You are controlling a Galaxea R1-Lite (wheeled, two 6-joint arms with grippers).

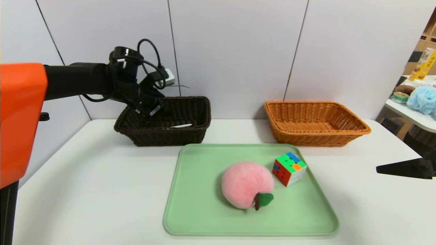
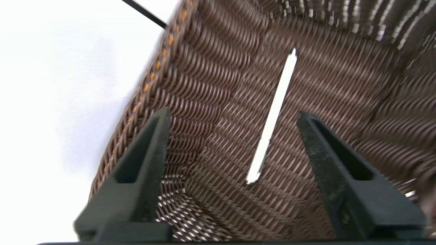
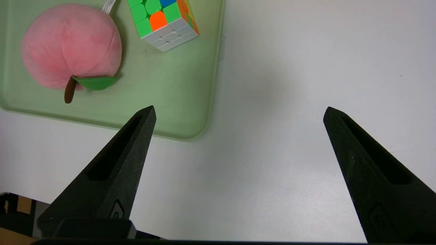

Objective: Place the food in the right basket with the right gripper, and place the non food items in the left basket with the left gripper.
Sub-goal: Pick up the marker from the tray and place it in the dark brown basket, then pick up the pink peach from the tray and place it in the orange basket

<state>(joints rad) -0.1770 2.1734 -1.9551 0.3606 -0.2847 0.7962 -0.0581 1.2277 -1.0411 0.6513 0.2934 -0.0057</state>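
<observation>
Green tray (image 1: 190,217) sits closest, at the front middle of the white counter (image 1: 85,190). On it, left to right: a pink plush peach (image 1: 246,183) with a green leaf and brown stem facing the front edge, then a colour cube (image 1: 289,168) just beside it toward the tray's far right corner, slightly apart from the plush.

Far left: left gripper (image 1: 150,108) hangs over the far-left part of the dark brown basket (image 1: 190,136), cables looped above the wrist. Left wrist view shows its jaws spread apart with nothing between them; below lies a slim white pen (image 2: 272,115) flat on the woven floor of the basket. From the head view the pen shows as a pale streak near the basket's front wall.

Behind the tray to the right stands the orange basket (image 1: 354,131), holding nothing visible.

Far right: right gripper (image 3: 238,112) hovers low over bare counter just off the tray's right edge, jaws wide apart and empty. Between it and the peach are the tray rim and, a little farther back, the colour cube. A second table with clutter (image 1: 417,98) stands beyond the counter's right end.
</observation>
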